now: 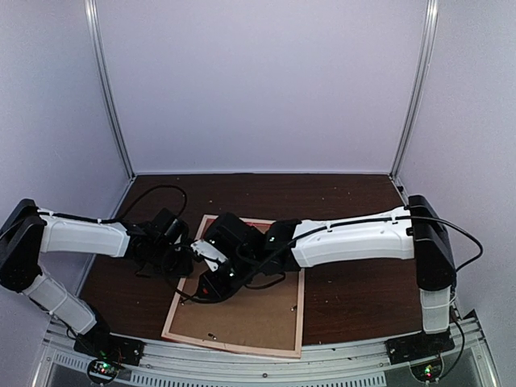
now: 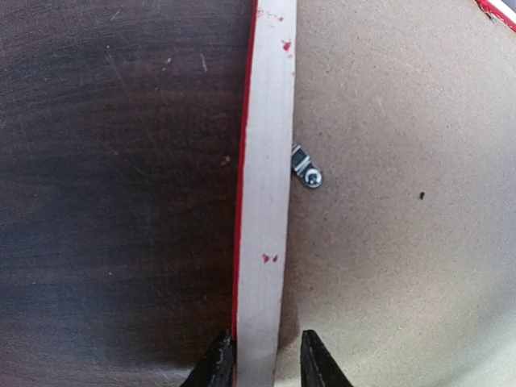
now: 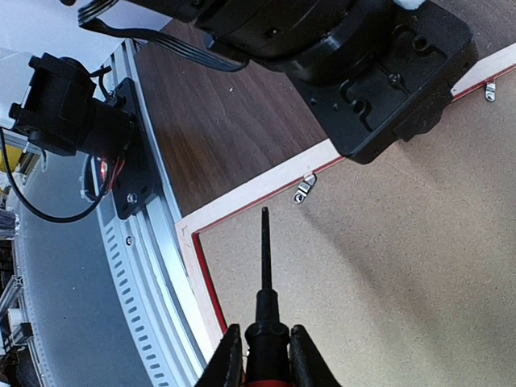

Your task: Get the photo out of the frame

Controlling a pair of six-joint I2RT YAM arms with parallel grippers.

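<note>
The frame (image 1: 300,316) lies face down on the table, pale wood rim up, with red showing along its edge. A brown backing board (image 1: 254,313) fills it, and the photo is hidden beneath. My left gripper (image 2: 266,367) straddles the frame's left rim (image 2: 264,161). Its fingers stand open: one is against the red outer side, the other is a little off the inner edge. My right gripper (image 3: 264,359) is shut on a screwdriver (image 3: 264,266) with a black shaft. The tip points at a metal clip (image 3: 303,189) on the rim, a short way from it.
A turned metal clip (image 2: 306,171) sits on the backing board (image 2: 403,242) beside the rim. Another clip (image 3: 489,91) lies further along. The left arm's black wrist (image 3: 379,72) hangs close above the right tool. The table's metal rail (image 3: 153,266) runs past the frame's near corner.
</note>
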